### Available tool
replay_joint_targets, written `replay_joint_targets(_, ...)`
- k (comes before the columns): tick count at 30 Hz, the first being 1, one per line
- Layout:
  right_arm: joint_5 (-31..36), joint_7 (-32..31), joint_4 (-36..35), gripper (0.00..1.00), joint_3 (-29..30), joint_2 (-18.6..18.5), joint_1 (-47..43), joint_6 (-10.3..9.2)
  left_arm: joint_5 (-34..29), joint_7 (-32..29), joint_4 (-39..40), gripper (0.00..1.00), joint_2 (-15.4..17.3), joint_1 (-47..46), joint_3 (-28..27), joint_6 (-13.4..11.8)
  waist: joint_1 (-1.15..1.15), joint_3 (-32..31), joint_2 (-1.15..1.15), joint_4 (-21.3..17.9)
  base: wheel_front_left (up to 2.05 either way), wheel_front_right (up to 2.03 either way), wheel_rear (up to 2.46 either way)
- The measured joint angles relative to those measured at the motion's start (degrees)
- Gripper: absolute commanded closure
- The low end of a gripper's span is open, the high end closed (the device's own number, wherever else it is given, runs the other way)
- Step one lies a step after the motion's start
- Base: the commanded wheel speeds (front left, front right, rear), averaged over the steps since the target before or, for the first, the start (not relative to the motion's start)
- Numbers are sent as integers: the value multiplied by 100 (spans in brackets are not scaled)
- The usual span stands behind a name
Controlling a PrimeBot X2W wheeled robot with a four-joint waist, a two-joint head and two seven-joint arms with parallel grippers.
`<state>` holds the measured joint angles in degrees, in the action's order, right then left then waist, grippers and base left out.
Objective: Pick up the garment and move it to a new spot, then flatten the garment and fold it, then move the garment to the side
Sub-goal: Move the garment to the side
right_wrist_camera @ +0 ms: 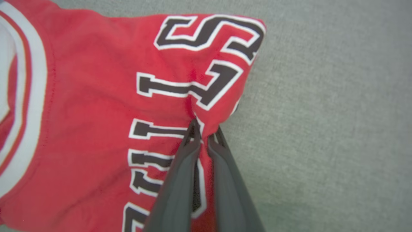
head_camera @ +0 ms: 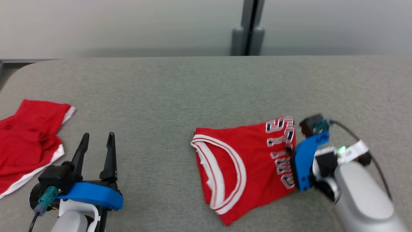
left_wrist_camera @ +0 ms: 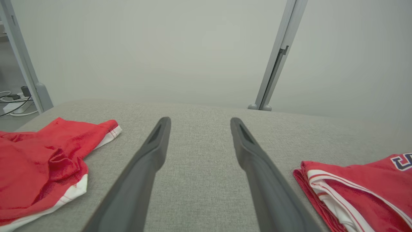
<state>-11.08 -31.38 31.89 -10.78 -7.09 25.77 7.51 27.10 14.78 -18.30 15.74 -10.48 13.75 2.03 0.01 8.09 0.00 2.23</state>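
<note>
One garment (right_wrist_camera: 96, 96) edge inside right pincer (right_wrist_camera: 205, 131)

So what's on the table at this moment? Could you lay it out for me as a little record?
surface: grey table
main item: red jersey, partly folded, white trim, dark lettering
right fingers: closed, pinching the jersey's lettered edge
left fingers: spread open, holding nothing, over bare table
other item: crumpled red garment at the robot's far left, apart from the jersey
</note>
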Motion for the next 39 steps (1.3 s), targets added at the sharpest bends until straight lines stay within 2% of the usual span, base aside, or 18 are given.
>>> replay_joint_targets(5,-93,-191,-516,100,-653,-762,753,0,-34,3,193,0,79,-49,-70,-51,0,274,0,-460,0,0,0)
replay_joint_targets(9,-240,-178,-692,100,-905,-1306,1284,-1,-66,10,407,0,192,-151,-187,-103,0,572,0,-914,0,0,0)
replay_joint_targets(14,-204,87,-536,100,-1204,-1924,1823,-1,-97,0,662,0,260,-194,-233,-159,0,949,0,-1442,0,0,0)
replay_joint_targets(18,-141,460,-296,100,-1179,-2332,2183,-1,-145,-88,820,0,426,-343,-256,-167,0,1274,0,-1702,0,0,0)
replay_joint_targets(24,31,1055,88,100,-836,-2639,2399,0,-199,-266,1066,0,576,-496,-223,-172,0,1638,0,-1889,0,0,0)
replay_joint_targets(33,513,1826,639,100,-270,-2692,2458,0,-247,-422,1289,0,772,-598,-220,-174,0,1887,0,-1905,0,0,0)
replay_joint_targets(34,553,1880,688,82,-224,-2675,2458,0,-248,-437,1305,0,777,-598,-216,-177,0,1889,0,-1897,0,0,0)
replay_joint_targets(35,597,1916,737,57,-192,-2660,2458,0,-249,-445,1319,0,780,-598,-214,-200,0,1889,0,-1888,0,0,0)
replay_joint_targets(36,639,1950,779,51,-175,-2637,2458,0,-254,-461,1326,0,790,-598,-214,-203,0,1884,0,-1882,0,0,0)
replay_joint_targets(37,666,1986,814,41,-148,-2604,2458,0,-254,-461,1325,0,799,-598,-215,-204,0,1874,0,-1873,0,0,0)
replay_joint_targets(38,691,1993,849,0,-120,-2564,2458,0,-252,-460,1321,0,806,-598,-218,-205,0,1857,0,-1863,0,0,0)
replay_joint_targets(39,711,2000,890,0,-78,-2519,2458,0,-245,-460,1316,0,816,-597,-220,-207,0,1836,0,-1855,0,0,0)
